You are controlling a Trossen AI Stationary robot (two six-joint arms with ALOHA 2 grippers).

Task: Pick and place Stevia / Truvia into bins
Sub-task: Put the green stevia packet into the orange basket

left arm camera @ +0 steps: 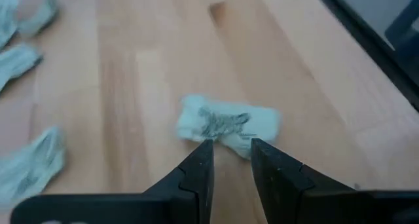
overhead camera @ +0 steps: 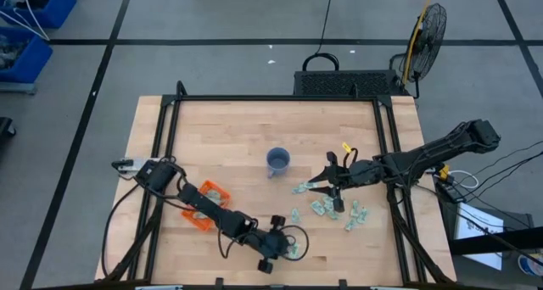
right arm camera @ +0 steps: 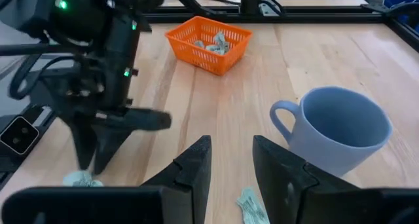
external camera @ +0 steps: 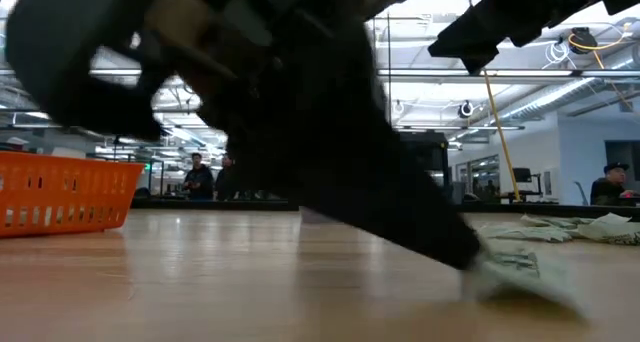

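Several pale green and white packets [overhead camera: 333, 208] lie scattered flat on the wood right of centre. One more packet [left arm camera: 226, 122] lies alone near the near edge. My left gripper [left arm camera: 231, 145] is open with a narrow gap, pointing down over that lone packet [overhead camera: 298, 250]. The orange bin [overhead camera: 209, 204] stands under the left arm and holds a few packets [right arm camera: 216, 43]. My right gripper [right arm camera: 231, 149] is open and hovers over the table by the scattered packets, close to the blue-grey mug [right arm camera: 337, 129]. My left gripper comes slanting down from above, and its fingertips [left arm camera: 207, 149] stand at the long edge [left arm camera: 226, 140] of the lone packet, one on each side of its middle. I cannot tell whether they touch it. The packet lies flat on the table.
The mug [overhead camera: 278, 161] stands at the table's middle, just left of my right gripper [overhead camera: 310, 186]. Black frame rails [overhead camera: 271, 98] run along the far edge and both sides. Bare wood lies on the far left. People stand in the room beyond the bin [external camera: 60, 192].
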